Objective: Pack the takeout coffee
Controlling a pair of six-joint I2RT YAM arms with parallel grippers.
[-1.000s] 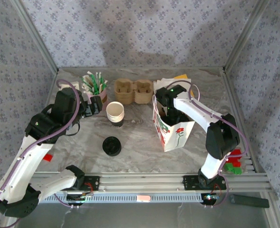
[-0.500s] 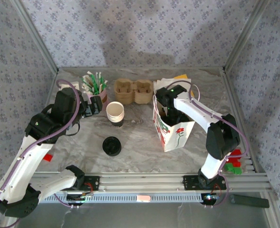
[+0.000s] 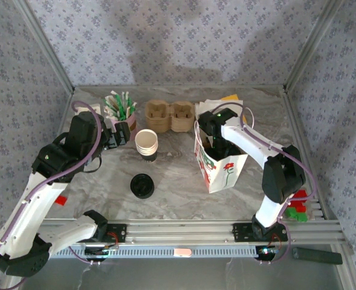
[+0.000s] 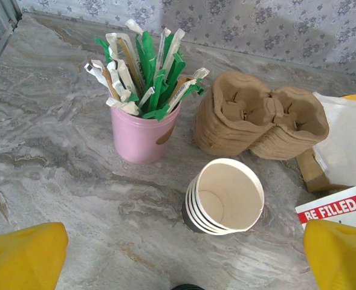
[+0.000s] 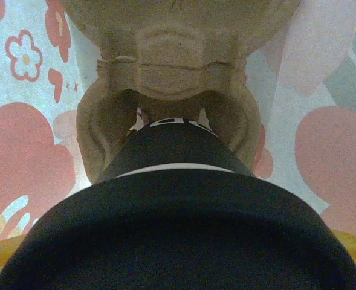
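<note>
The takeout coffee, a black cup under a round black lid, stands in a cell of a brown pulp carrier inside the flowered paper bag. My right gripper reaches down into the bag's mouth, and the lid spans the whole gap between its yellow fingertips, so it is shut on the cup. My left gripper hovers open over the back left of the table. Nothing lies between its yellow fingertips, only bare marble in front of the paper cups.
A stack of lidless paper cups stands mid-table, with a loose black lid nearer the front. A pink cup of wrapped stirrers, stacked pulp carriers and white papers line the back. Red and green blocks sit front right.
</note>
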